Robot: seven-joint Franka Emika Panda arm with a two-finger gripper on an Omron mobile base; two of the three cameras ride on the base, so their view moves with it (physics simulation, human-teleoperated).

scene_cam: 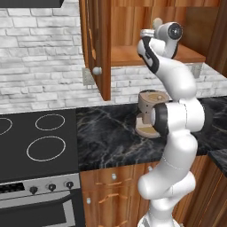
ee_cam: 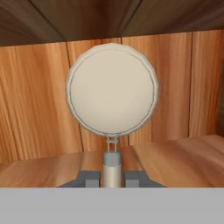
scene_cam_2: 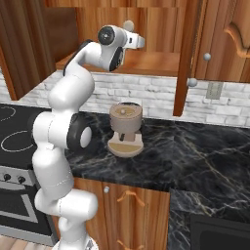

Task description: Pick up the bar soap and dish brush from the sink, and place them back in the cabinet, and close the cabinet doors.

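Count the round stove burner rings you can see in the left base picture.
3. One ring lies at the back of the stove, a bigger ring lies in front of it, and a third ring is cut off by the picture's left edge. More may lie beyond that edge.

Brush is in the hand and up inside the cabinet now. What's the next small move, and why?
Probably ease the hand down a little, then open the jaws. The gripper is shut on the thin handle of the dish brush, with its round head upright before the cabinet's back wall. The shelf lies just beneath it, so a short descent should keep the brush from dropping or rolling.
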